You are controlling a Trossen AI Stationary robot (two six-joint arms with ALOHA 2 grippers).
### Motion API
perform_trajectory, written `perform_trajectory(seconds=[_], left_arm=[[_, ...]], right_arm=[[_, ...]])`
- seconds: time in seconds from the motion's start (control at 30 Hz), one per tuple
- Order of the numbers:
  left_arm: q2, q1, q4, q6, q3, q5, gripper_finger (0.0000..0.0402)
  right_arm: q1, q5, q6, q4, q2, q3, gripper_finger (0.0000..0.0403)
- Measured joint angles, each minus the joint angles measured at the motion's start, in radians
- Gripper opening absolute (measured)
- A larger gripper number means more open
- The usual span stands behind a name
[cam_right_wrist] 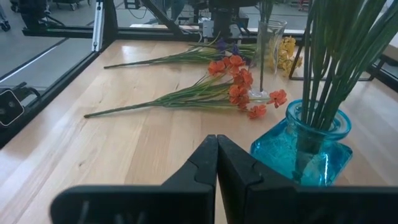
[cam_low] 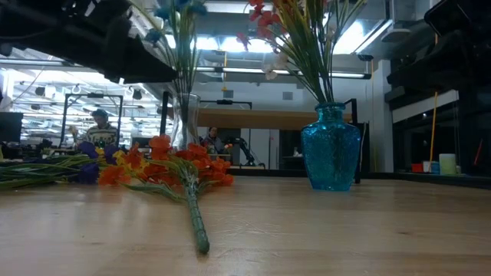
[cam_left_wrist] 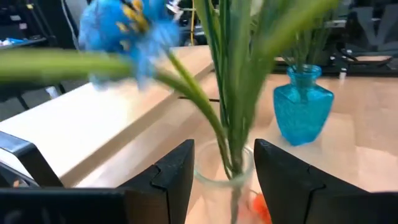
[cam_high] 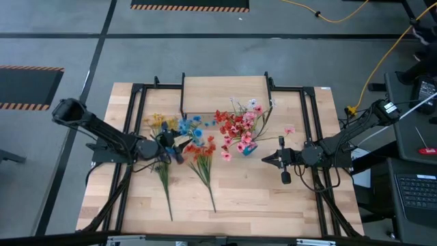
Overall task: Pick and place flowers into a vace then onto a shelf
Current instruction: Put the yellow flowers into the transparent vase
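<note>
Near centre an orange spray [cam_high: 201, 158] lies flat w/ a purple/yellow one [cam_high: 161, 164] to its left, L gripper [cam_left_wrist: 224, 180] spread open round a clear vase [cam_low: 184, 120] of blue flowers [cam_high: 189, 128], R gripper [cam_right_wrist: 216, 163] pinched shut by the blue vase [cam_low: 330, 147], shelf [cam_high: 225, 94] far centre.

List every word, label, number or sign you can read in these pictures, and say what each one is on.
None can be read.
The blue vase, the clear vase, the flowers and the shelf carry no lettering.
The keyboard keys are too small to read.
</note>
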Motion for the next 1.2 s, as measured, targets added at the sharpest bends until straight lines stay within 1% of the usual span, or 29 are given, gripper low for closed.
perform_trajectory(seconds=[0.3, 0.5, 0.6, 0.7, 0.8, 0.87, 0.93, 1.07, 1.2], left_arm=[[0.000, -0.120, -0.093, -0.154, 0.000, -0.056, 0.0158], [0.000, -0.193, -0.117, -0.203, 0.013, -0.109, 0.0153], [0.000, -0.217, -0.150, -0.223, 0.044, -0.110, 0.0148], [0.000, -0.229, -0.297, -0.312, 0.100, -0.107, 0.0141], [0.000, -0.232, -0.556, -0.457, 0.180, -0.085, 0.0132], [0.000, -0.232, -0.732, -0.564, 0.234, -0.055, 0.0127], [0.000, -0.232, -0.871, -0.657, 0.281, -0.018, 0.0124], [0.000, -0.232, -1.067, -0.791, 0.349, 0.061, 0.0123], [0.000, -0.224, -1.252, -0.901, 0.390, 0.131, 0.0123]], right_arm=[[0.000, 0.000, 0.000, -0.004, 0.000, 0.000, 0.0014], [0.000, 0.000, 0.001, -0.004, 0.000, 0.000, 0.0014], [0.000, 0.000, 0.001, -0.004, 0.000, 0.000, 0.0014], [0.000, 0.000, 0.001, -0.004, 0.000, 0.000, 0.0014], [0.000, 0.000, 0.001, -0.004, 0.000, 0.000, 0.0014], [0.000, 0.000, 0.001, -0.004, 0.000, 0.000, 0.0014], [0.000, 0.000, 0.001, -0.004, 0.000, 0.000, 0.0014], [0.000, 0.000, -0.003, -0.004, 0.000, 0.000, 0.0014], [0.000, 0.000, -0.004, -0.008, 0.000, 0.000, 0.0014]])
